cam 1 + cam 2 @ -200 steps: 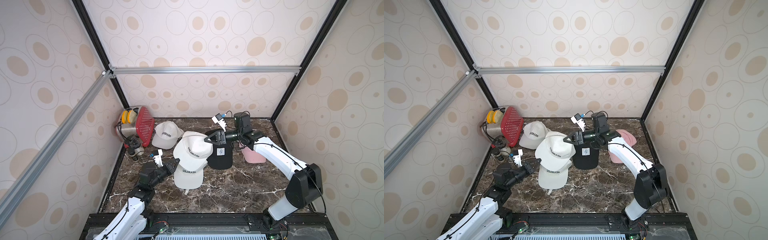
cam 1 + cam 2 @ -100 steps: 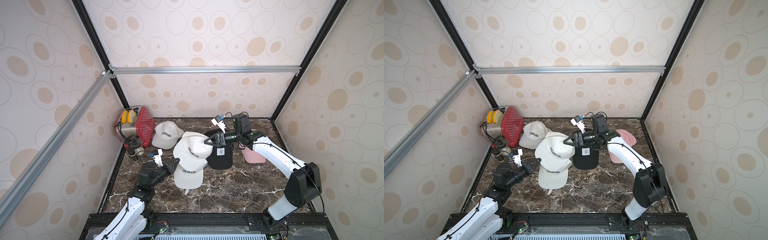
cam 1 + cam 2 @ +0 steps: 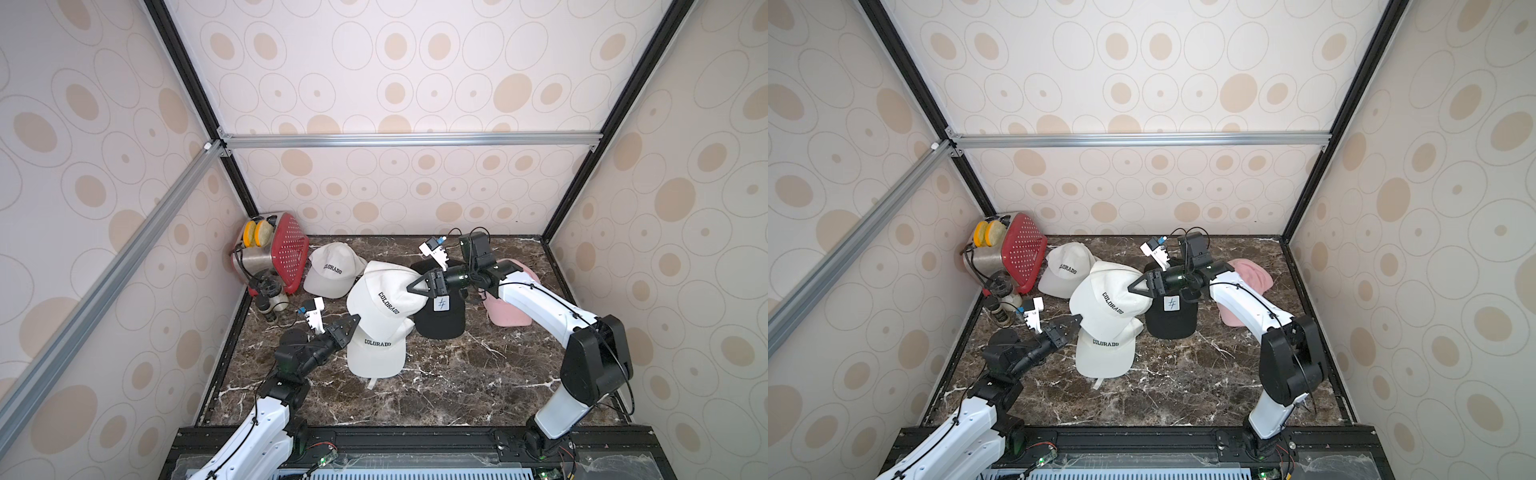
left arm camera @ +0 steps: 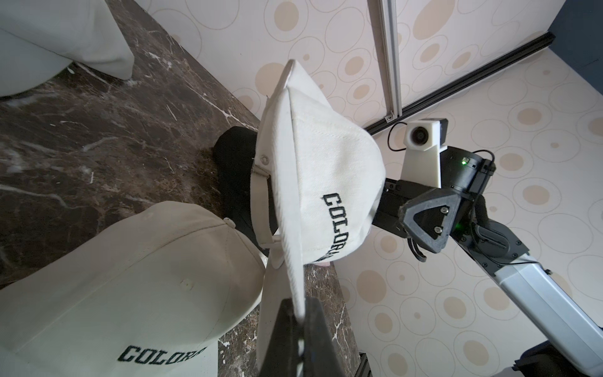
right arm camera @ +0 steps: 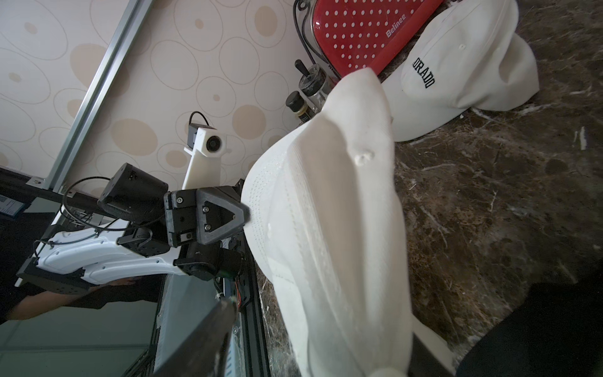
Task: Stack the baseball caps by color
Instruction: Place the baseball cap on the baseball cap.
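The left tool (image 3: 356, 319) is clamped on the brim of a white COLORADO cap (image 3: 384, 296), held off the worktop (image 3: 457, 374) just beside the black cap (image 3: 442, 322). The right tool (image 3: 415, 289) sits at its crown, jaws spread wide, not pinching the fabric.

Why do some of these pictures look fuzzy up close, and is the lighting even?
In both top views the light is soft and even, though the frame post splays outward, a wide-lens effect. In the left wrist view the left gripper is a dark blur while the lifted white cap reads sharp. In the right wrist view that cap looks washed out.
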Motion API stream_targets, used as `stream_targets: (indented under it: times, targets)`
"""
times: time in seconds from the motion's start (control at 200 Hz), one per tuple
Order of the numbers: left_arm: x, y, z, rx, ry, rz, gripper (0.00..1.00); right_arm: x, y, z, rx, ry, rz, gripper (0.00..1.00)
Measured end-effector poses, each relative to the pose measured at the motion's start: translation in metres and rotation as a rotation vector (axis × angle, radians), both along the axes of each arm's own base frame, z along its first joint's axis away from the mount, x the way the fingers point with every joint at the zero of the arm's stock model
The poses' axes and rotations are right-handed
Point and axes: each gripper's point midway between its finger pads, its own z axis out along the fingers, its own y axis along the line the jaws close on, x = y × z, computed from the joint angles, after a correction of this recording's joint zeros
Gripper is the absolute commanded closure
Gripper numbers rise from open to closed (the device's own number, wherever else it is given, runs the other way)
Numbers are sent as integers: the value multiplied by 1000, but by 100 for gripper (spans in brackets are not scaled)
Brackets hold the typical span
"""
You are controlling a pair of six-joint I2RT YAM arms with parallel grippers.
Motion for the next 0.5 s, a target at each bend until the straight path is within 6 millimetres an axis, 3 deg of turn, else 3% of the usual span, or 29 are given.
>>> stream_targets:
  times: [0.381,0.501]
  targets:
    - [-7,-4,19,-57,-71,-40,100,12,-8,-5,-23,-5,-45,16]
    - [-10,-5,27,-68,-98,-47,100,17,-8,-10,-26,18,-63,19]
